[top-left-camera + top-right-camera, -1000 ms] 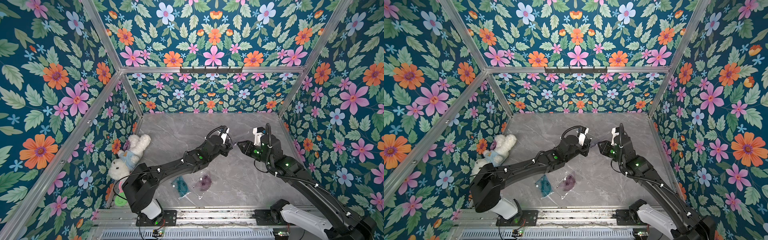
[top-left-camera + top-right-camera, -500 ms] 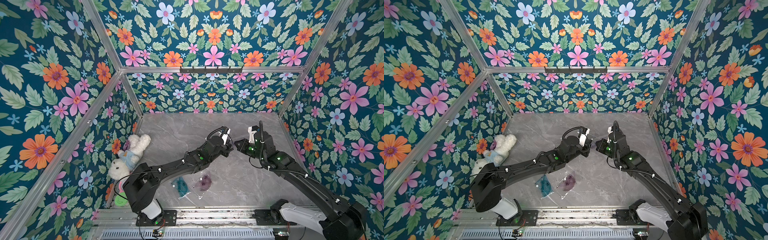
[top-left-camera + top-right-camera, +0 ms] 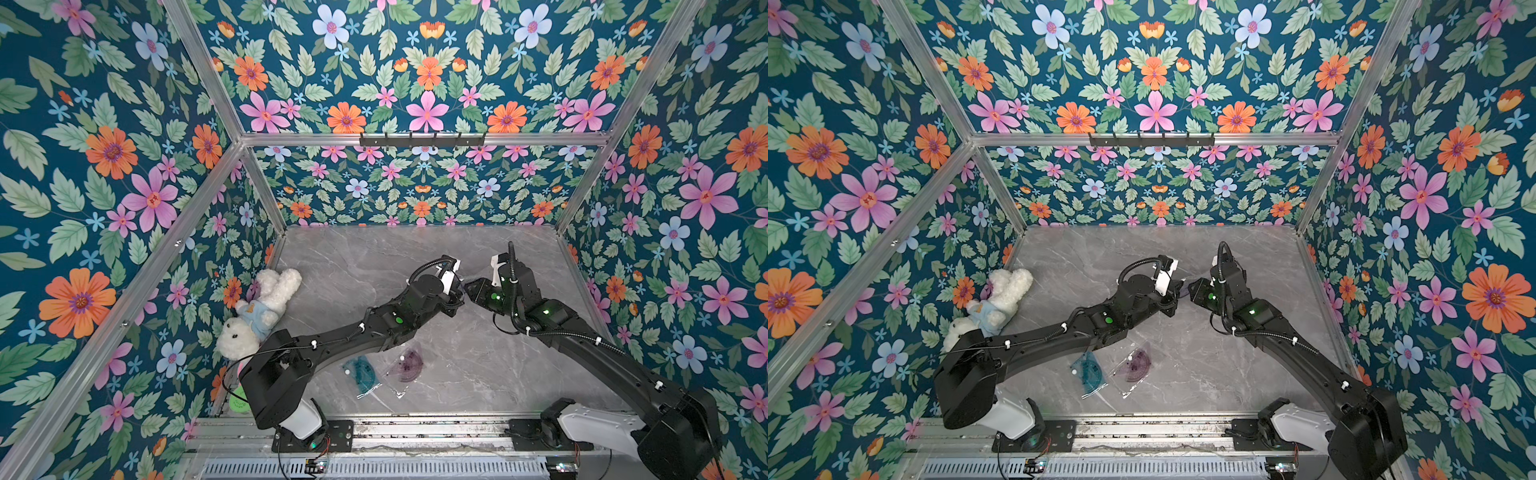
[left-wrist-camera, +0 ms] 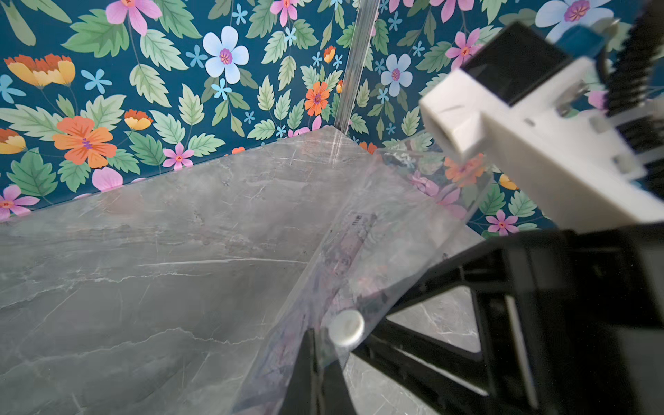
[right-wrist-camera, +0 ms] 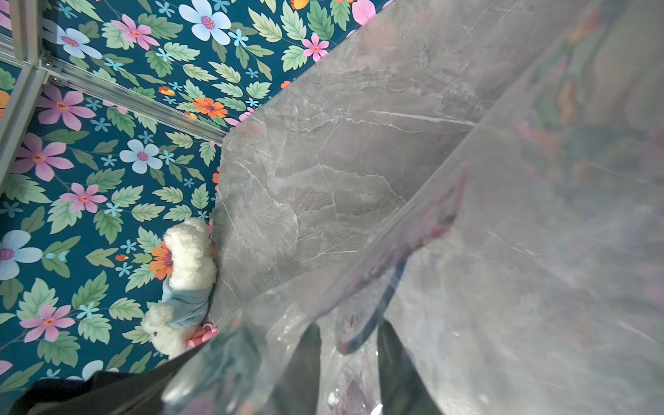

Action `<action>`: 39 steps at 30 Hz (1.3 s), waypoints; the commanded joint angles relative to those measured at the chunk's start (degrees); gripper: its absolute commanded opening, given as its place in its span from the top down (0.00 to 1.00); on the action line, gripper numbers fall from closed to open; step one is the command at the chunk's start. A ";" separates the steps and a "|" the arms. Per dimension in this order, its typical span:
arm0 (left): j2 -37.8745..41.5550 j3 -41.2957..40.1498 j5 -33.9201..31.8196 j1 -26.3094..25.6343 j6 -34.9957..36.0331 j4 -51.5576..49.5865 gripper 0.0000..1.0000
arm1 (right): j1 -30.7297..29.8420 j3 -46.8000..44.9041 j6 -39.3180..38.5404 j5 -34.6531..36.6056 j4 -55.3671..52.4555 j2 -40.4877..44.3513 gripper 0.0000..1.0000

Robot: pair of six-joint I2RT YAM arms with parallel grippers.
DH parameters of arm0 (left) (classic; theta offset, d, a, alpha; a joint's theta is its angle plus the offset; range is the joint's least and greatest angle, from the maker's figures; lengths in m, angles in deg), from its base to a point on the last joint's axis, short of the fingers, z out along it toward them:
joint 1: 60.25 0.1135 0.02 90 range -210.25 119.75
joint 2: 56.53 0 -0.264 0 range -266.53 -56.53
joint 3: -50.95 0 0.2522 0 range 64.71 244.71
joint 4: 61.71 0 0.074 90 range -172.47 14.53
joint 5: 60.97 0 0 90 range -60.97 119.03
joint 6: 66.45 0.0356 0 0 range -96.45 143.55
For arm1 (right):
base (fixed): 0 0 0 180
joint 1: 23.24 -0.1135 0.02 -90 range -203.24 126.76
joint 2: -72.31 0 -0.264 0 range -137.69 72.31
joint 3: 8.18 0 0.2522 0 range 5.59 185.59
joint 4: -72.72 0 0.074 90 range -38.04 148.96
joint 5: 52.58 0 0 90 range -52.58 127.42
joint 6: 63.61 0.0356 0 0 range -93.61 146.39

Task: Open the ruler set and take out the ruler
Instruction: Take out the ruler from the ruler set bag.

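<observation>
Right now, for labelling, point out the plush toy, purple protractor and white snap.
plush toy (image 3: pixel 234 338), in a top view, head
purple protractor (image 3: pixel 409 365), in a top view, middle
white snap (image 4: pixel 346 327), left wrist view, centre

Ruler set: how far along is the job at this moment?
Done: the pouch is up off the table, the left gripper shut on it beside its snap. In hand: the right gripper has its jaws apart around the ruler tip, the ruler apparently still inside the pouch. Left: grip the ruler and draw it out.

Plush toy (image 3: pixel 257 316) lies left of two pouches (image 3: pixel 405 365) on table (image 3: pixel 353 257)
</observation>
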 commanded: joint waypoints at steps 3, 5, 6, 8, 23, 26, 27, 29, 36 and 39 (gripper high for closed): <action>0.50 -0.15 -0.15 -0.09 0.58 3.70 1.00 | -0.02 0.06 -0.01 1.09 0.23 -1.45 0.69; 0.57 -0.31 -0.32 -0.07 0.62 3.95 1.00 | -0.04 0.03 0.10 0.90 0.70 -1.85 0.69; 0.51 -0.32 -0.18 -0.14 0.66 3.99 1.00 | -0.03 0.00 0.08 0.81 1.01 -2.03 0.69; 0.35 -0.24 0.05 -0.07 0.58 4.08 1.00 | 0.01 0.04 0.19 0.63 1.62 -2.32 0.70; -1.63 1.01 1.77 -0.31 -0.57 4.78 1.00 | 0.00 -0.25 0.90 -0.61 4.74 -3.62 0.83; -1.80 1.26 1.94 -0.33 -0.61 5.04 1.00 | -0.03 -0.17 0.74 -0.51 4.61 -4.17 0.84; -1.91 1.21 1.87 -0.39 -0.57 5.13 1.00 | -0.03 -0.17 0.73 -0.44 4.50 -4.41 0.86; -1.99 1.36 1.69 -0.40 -0.52 5.13 1.00 | -0.03 -0.16 0.63 -0.43 4.51 -4.55 0.90; -1.48 -0.12 -3.37 -0.18 -0.06 5.44 1.00 | -0.01 0.09 -0.18 0.53 2.76 -2.57 0.99; -1.28 -0.78 -4.51 0.40 -0.53 5.86 1.00 | 0.02 0.18 -0.25 0.58 1.73 -1.14 1.00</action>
